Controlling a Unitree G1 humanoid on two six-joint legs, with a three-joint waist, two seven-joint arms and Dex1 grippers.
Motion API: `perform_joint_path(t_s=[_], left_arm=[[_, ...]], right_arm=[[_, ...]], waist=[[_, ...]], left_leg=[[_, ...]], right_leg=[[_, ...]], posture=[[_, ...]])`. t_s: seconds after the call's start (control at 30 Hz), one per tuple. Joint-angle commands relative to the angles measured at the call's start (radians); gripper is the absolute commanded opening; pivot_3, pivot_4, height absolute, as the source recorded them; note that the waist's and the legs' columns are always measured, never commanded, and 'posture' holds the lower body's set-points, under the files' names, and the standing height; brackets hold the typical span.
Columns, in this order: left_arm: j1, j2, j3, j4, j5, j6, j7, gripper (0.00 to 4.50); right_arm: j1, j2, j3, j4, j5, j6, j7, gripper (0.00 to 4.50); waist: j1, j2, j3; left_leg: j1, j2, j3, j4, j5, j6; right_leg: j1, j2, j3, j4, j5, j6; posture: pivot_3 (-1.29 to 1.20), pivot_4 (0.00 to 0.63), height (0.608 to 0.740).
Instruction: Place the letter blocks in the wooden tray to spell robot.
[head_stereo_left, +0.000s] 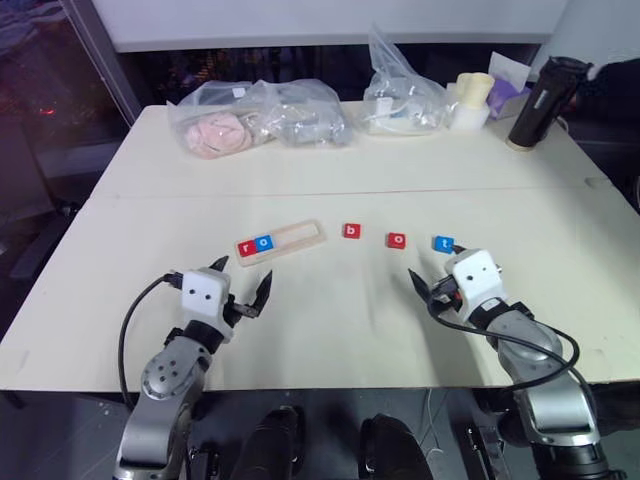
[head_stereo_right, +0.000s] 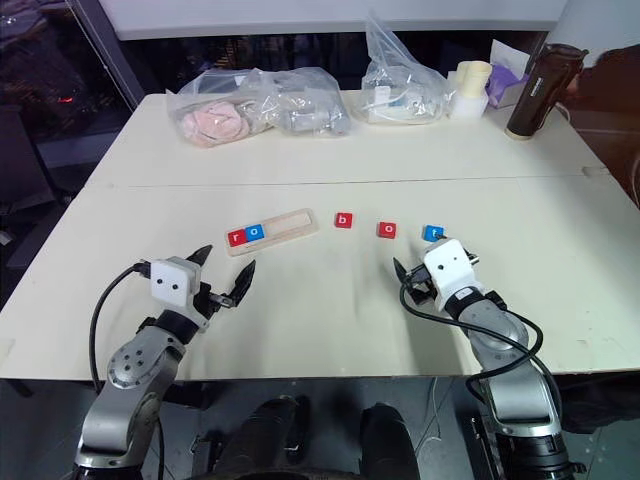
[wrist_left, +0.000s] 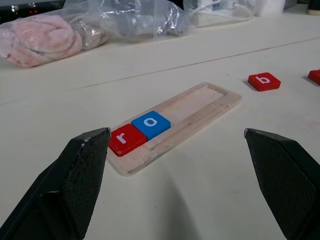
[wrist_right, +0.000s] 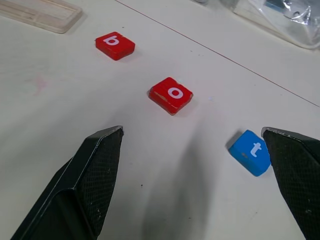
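tray (head_stereo_left: 281, 240): r, o seated at left end | b tile (head_stereo_left: 351, 231), o tile (head_stereo_left: 397, 240), t tile (head_stereo_left: 443, 244) loose on worktop (head_stereo_left: 330, 300) | both jaws wide, empty | tiles likely light, rigid: pinch opposite edges

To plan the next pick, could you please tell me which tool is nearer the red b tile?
Right. The right tool sits right of the b tile, by the t tile; the left tool is farther, beyond the tray.

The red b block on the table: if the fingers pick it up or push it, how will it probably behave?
The red b block looks flat and solid, so it is probably stiff and will not roll. Lying low on the smooth table, it would likely slide when pushed. It seems light.
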Motion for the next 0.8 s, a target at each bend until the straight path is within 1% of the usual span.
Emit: perform_joint_path(t_s=[0.03, 0.17, 0.3, 0.53, 0.7, 0.8], left_arm=[[-0.002, 0.015, 0.013, -0.028, 0.009, -0.029, -0.004, 4.50], [0.000, 0.012, 0.021, -0.009, -0.033, -0.041, -0.030, 4.50], [0.006, 0.018, 0.035, 0.036, -0.041, -0.082, -0.050, 4.50], [0.022, 0.012, 0.018, 0.078, -0.029, -0.144, -0.070, 4.50], [0.015, 0.027, 0.015, 0.112, -0.061, -0.147, -0.123, 4.50], [0.012, 0.045, 0.024, 0.126, -0.075, -0.151, -0.153, 4.50]], right_arm=[[-0.009, -0.009, -0.001, -0.031, 0.009, -0.023, 0.006, 4.47], [-0.011, -0.009, -0.001, -0.026, 0.010, -0.026, 0.008, 4.47], [-0.014, -0.012, 0.007, -0.016, 0.006, -0.037, 0.014, 4.47], [-0.022, -0.013, 0.012, -0.010, 0.006, -0.039, 0.020, 4.47], [-0.031, -0.019, 0.019, -0.008, 0.009, -0.032, 0.031, 4.47], [-0.033, -0.032, 0.023, -0.030, 0.030, -0.009, 0.063, 4.47]], waist=[[0.000, 0.000, 0.000], [0.000, 0.000, 0.000], [0.000, 0.000, 0.000], [0.000, 0.000, 0.000], [0.000, 0.000, 0.000], [0.000, 0.000, 0.000]], left_leg=[[0.000, 0.000, 0.000, 0.000, 0.000, 0.000], [0.000, 0.000, 0.000, 0.000, 0.000, 0.000], [0.000, 0.000, 0.000, 0.000, 0.000, 0.000], [0.000, 0.000, 0.000, 0.000, 0.000, 0.000], [0.000, 0.000, 0.000, 0.000, 0.000, 0.000], [0.000, 0.000, 0.000, 0.000, 0.000, 0.000]], right_leg=[[0.000, 0.000, 0.000, 0.000, 0.000, 0.000], [0.000, 0.000, 0.000, 0.000, 0.000, 0.000], [0.000, 0.000, 0.000, 0.000, 0.000, 0.000], [0.000, 0.000, 0.000, 0.000, 0.000, 0.000], [0.000, 0.000, 0.000, 0.000, 0.000, 0.000], [0.000, 0.000, 0.000, 0.000, 0.000, 0.000]], posture=[[0.00, 0.150, 0.725], [0.00, 0.150, 0.725], [0.00, 0.150, 0.725], [0.00, 0.150, 0.725], [0.00, 0.150, 0.725], [0.00, 0.150, 0.725]])
